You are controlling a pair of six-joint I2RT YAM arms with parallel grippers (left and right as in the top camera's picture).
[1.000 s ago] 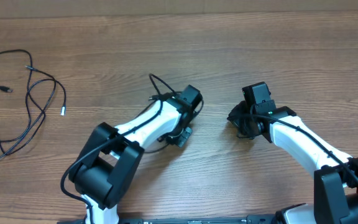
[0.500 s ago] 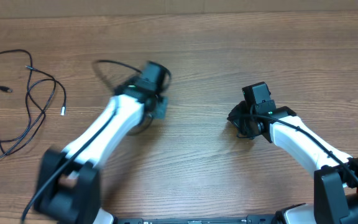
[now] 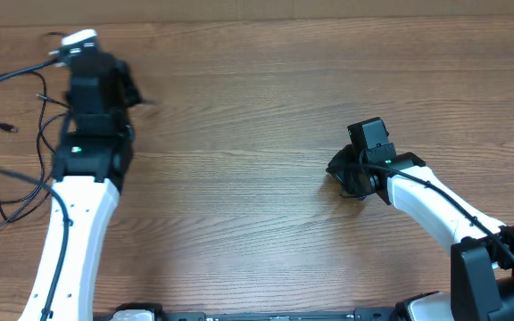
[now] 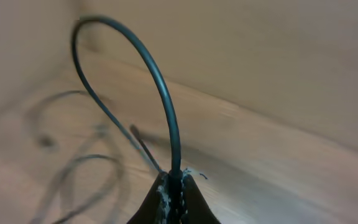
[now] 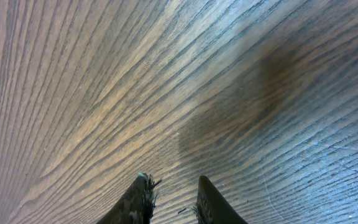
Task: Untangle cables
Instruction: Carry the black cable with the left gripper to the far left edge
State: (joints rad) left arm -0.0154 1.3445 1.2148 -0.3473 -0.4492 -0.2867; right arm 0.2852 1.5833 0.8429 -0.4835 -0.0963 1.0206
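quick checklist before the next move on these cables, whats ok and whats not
1. Grip: left gripper pinched shut on the held cable, loop rising from the fingertips: ok.
2. Right gripper free: jaws slightly apart, nothing between, only bare table below: ok.
3. Held cable clear of the loose cables: wrist view blurred, the arm covers the crossing from overhead: cannot tell.
4. Arms apart: left far left, right centre-right: ok.
5. All cables in view: strands run off the left edge: not ok.
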